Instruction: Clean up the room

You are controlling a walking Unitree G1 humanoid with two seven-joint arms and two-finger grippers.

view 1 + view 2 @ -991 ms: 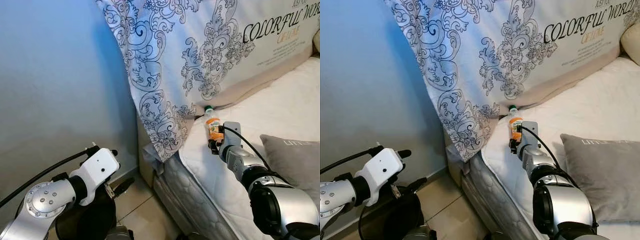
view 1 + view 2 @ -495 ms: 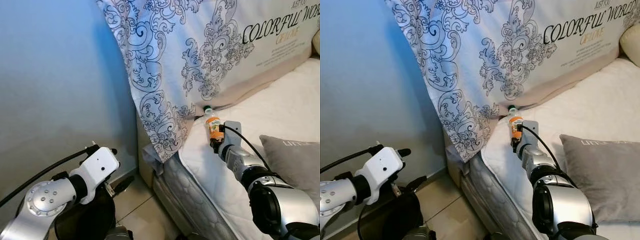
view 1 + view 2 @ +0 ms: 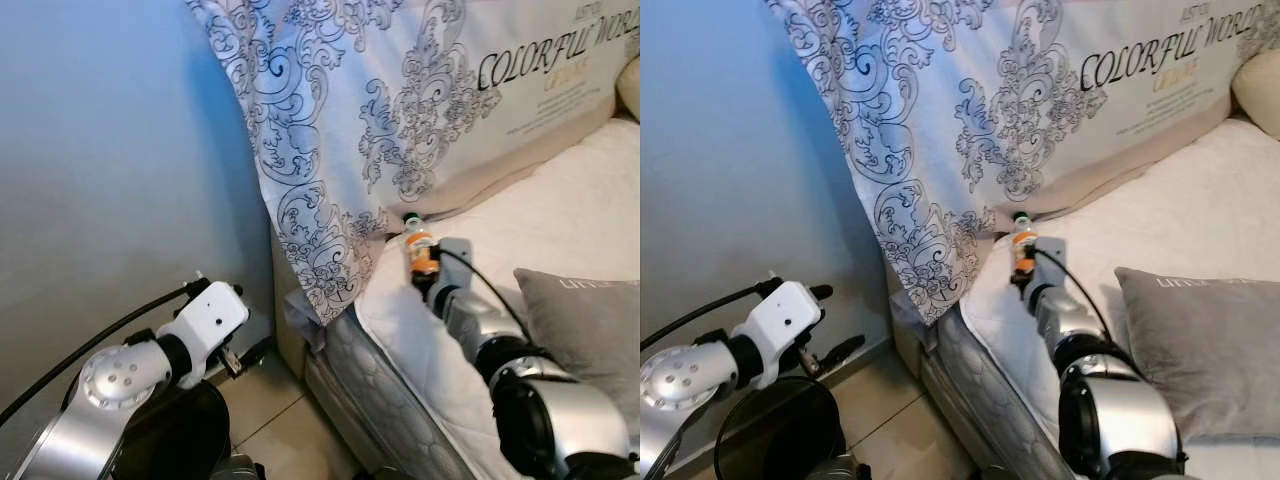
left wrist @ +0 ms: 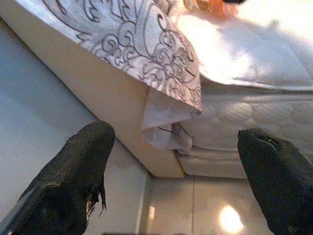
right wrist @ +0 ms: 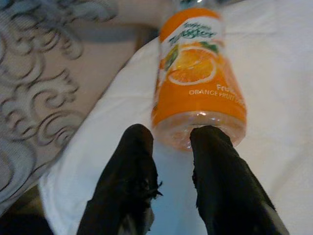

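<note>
One orange bottle (image 5: 199,81) lies on the bed (image 3: 560,230); right hand (image 5: 171,139) fingertips, slightly apart, touch its base. Left hand (image 4: 178,161) is spread wide above the floor (image 4: 205,210).

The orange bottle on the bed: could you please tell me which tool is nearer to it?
Right. The right tool is at the orange bottle, fingertips at its base; the left tool hangs low beside the bed, above the black bin.

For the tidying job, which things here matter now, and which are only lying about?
Belong to the job:
- orange bottle on the bed
- right pincer, at the bottle's base
- black bin on the floor
- left pincer, open, above the floor

Lying about:
- grey pillow
- patterned cover
</note>
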